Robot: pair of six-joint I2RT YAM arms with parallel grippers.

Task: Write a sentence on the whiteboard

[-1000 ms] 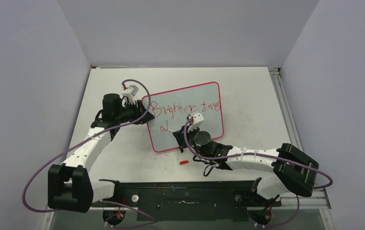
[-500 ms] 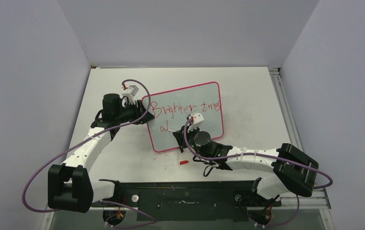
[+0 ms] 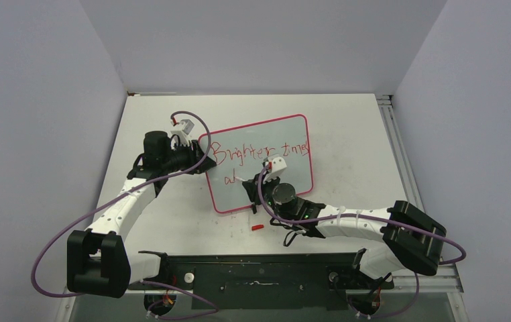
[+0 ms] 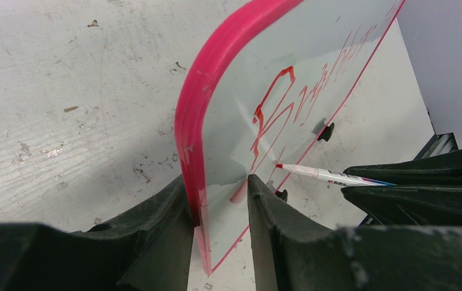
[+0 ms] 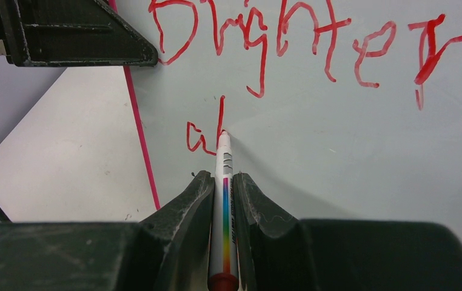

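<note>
While the whiteboard (image 3: pixel 298 176) sat on the counter (image 3: pixel 353 141), its pink left edge was clamped by the left hand (image 4: pixel 216 183). A marker (image 5: pixel 224 212) was gripped by the right hand (image 5: pixel 222 177), its tip touching the board just beneath the sentence (image 5: pixel 265 36).

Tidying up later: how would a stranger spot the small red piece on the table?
Find the whiteboard mid-table. Just off its near edge, beside the right arm, lies the small red piece. Unlike the red lettering and frame, it lies loose on bare tabletop.
</note>
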